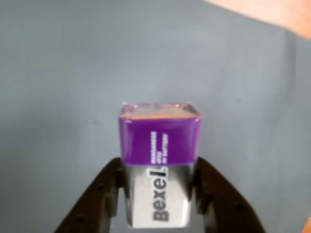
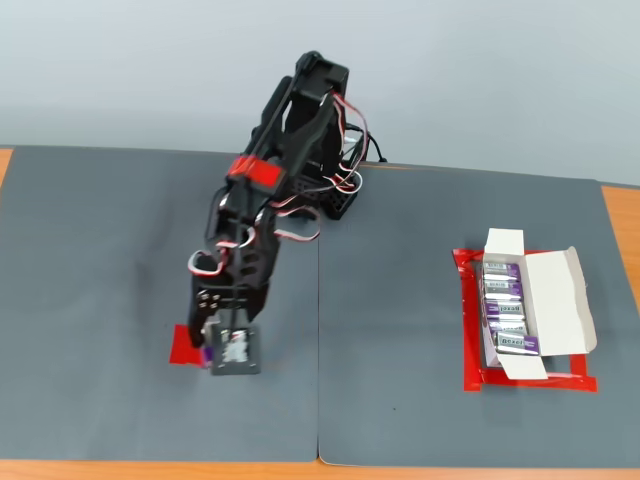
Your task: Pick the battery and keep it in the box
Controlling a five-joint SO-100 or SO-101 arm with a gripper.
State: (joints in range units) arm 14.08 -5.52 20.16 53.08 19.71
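In the wrist view the battery point(image 1: 159, 141), silver-grey with a purple band and a dark "Bexel" label, stands between my two black jaws. My gripper point(image 1: 159, 167) is shut on the battery, with a jaw pressed against each side. In the fixed view the gripper point(image 2: 228, 355) points down at the left of the mat, over the red tape patch point(image 2: 184, 345). Only a sliver of the battery's purple point(image 2: 206, 356) shows beside it there. The white box point(image 2: 560, 292) lies open far to the right, with several similar batteries point(image 2: 505, 305) inside.
A red tape rectangle point(image 2: 468, 335) outlines the box. The grey mat point(image 2: 400, 330) covers the table, and the orange table edge point(image 2: 620, 215) shows at the far right. The arm's base point(image 2: 335, 195) stands at the back centre.
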